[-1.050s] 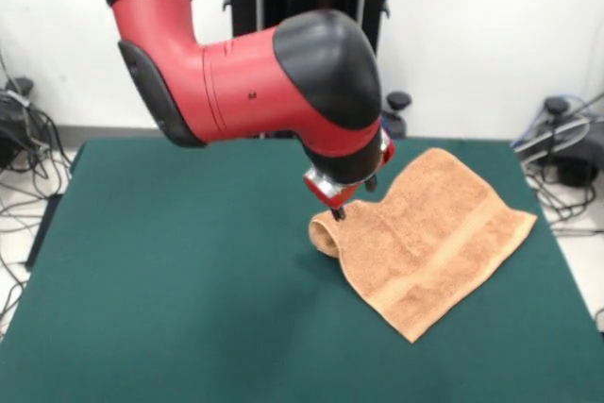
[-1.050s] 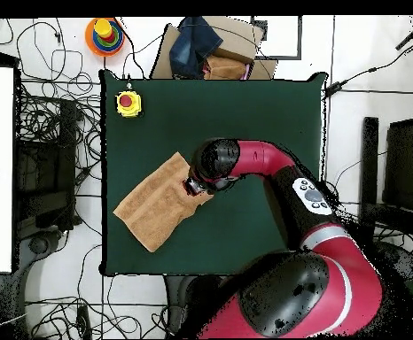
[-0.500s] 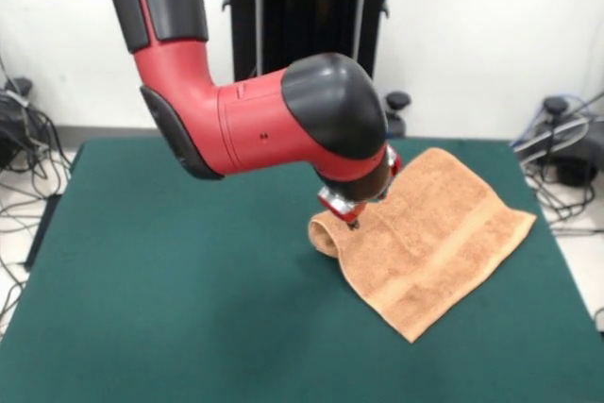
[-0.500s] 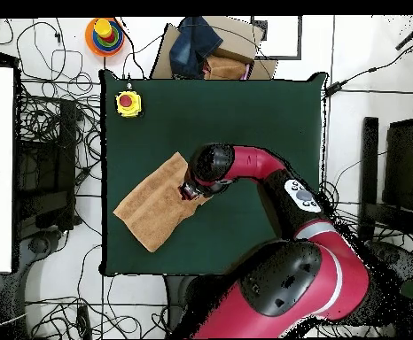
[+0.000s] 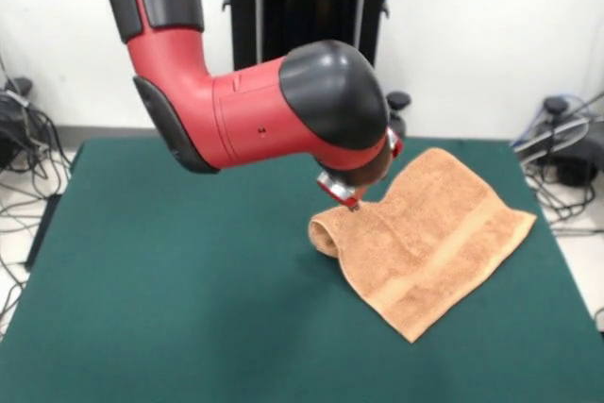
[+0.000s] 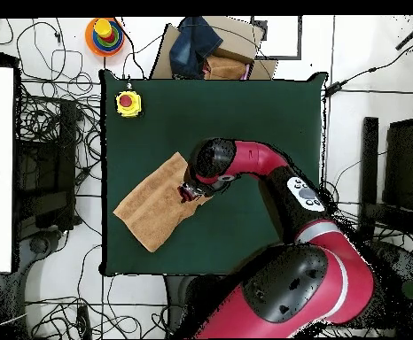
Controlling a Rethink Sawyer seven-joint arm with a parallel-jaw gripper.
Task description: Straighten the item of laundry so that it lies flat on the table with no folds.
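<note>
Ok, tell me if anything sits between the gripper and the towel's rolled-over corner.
Nothing visible does. The gripper hangs right over the towel beside its rolled-over corner, with only air between. The yellow box with a red button sits far off near a table corner.

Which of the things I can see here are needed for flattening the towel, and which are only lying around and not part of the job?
Part of the job:
- towel, one corner rolled over
- green table
- gripper, above the rolled corner

Only lying about:
- yellow box with red button on the table corner
- ring-stacking toy on the floor
- cardboard box with dark cloth
- cables
</note>
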